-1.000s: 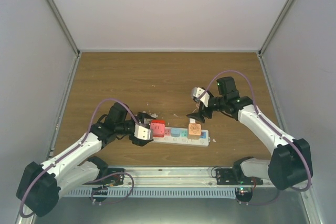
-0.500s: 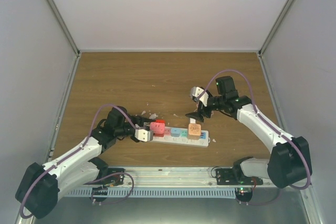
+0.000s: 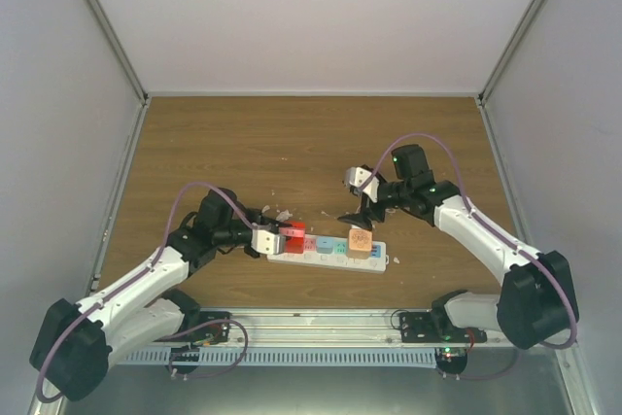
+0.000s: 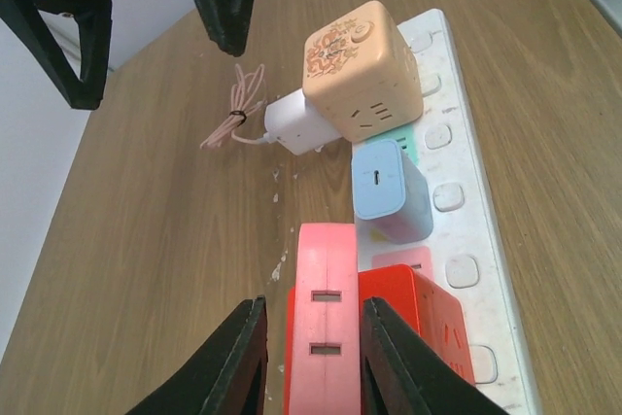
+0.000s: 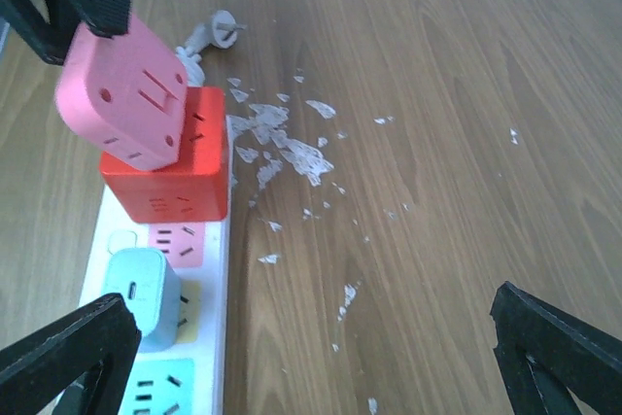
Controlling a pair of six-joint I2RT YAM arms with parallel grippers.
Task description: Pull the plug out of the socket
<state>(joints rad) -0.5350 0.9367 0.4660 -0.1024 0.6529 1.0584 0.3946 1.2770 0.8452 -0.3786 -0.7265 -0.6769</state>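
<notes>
Left fingers (image 4: pixel 238 362) are closing around the pink plug (image 4: pixel 326 328) at lower centre. Best to pull straight up, while the wide-open right fingers (image 5: pixel 68 347) could pin the socket (image 4: pixel 486 230) down.

Lab rig — white encl. walls (image 3: pixel 321 17), wood tabletop (image 3: pixel 292 143)

White arms (image 3: pixel 136 286); black joints (image 3: pixel 70 355); purple cables (image 3: pixel 201 185)
</notes>
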